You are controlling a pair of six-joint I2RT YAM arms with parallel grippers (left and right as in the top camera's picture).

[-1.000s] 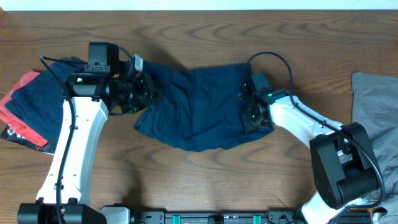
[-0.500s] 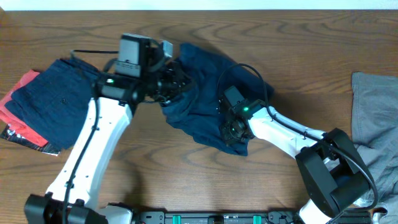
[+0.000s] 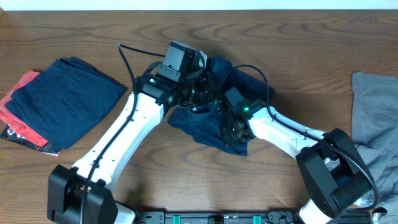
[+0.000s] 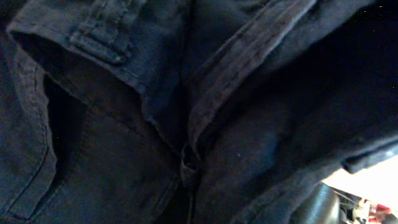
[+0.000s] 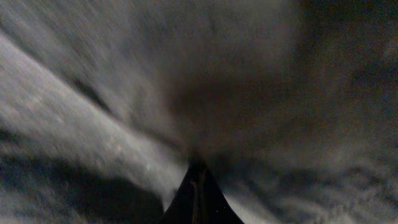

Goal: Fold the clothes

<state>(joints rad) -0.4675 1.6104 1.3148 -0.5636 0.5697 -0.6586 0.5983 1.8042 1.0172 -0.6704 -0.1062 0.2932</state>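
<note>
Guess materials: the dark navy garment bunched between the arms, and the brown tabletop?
Dark navy garment: woven cloth, probably cotton twill, matte; stitched seams and a belt loop show up close. Brown tabletop: wood or wood-look laminate, can't tell which; grain pattern visible.

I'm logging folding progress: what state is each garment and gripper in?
middle navy garment: bunched, half doubled over, not neatly folded.
left navy garment: folded flat on the red one.
red garment: flat, mostly covered.
grey garment: lying loose, partly out of frame.
left gripper: buried in middle garment, jaws hidden.
right gripper: pressed into same garment, jaws unclear.
</note>
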